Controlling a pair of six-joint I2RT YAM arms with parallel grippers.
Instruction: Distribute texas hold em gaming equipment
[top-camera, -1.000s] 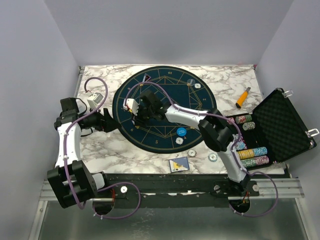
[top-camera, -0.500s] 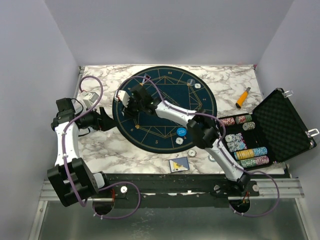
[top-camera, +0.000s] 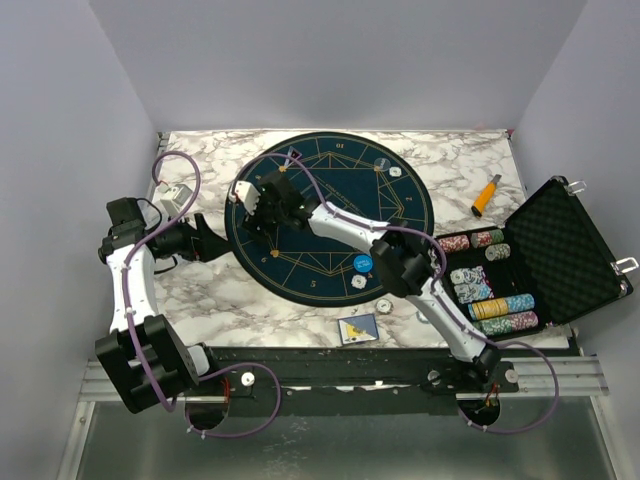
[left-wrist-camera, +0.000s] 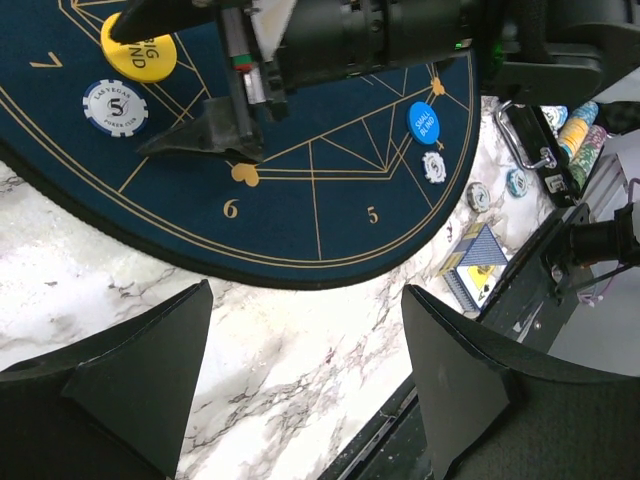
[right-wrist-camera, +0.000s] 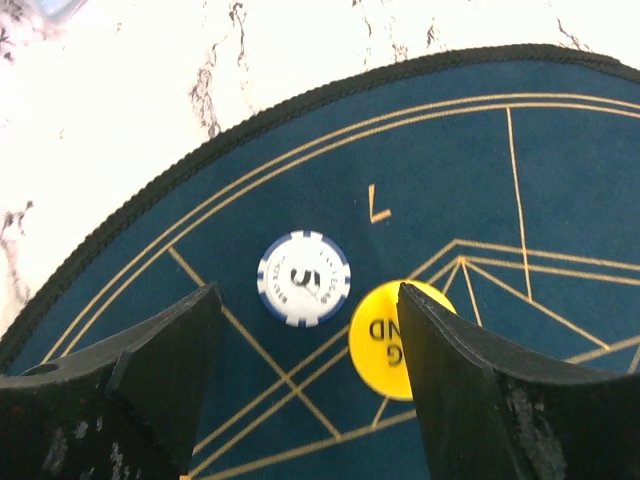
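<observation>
- Chip (right-wrist-camera: 303, 279) between the black fingers (right-wrist-camera: 150, 390) of the right claw (right-wrist-camera: 305, 295): white, dark blue edge bars
- Button disc (right-wrist-camera: 400, 340) just right of it: yellow, black lettering
- Mat (right-wrist-camera: 520, 180) under the claw: navy, gold lines, black hem
- Table (right-wrist-camera: 130, 110) beyond it: white marble, grey veins

In the right wrist view, a finger (right-wrist-camera: 480, 400) hid the right side of the yellow disc (right-wrist-camera: 385, 335) — only part of its lettering showed. In the left wrist view, the right arm (left-wrist-camera: 380, 30) covered the disc's top and part of the chip stacks (left-wrist-camera: 580, 120). From above, the loose chips' (top-camera: 359, 282) markings were too small to read.
</observation>
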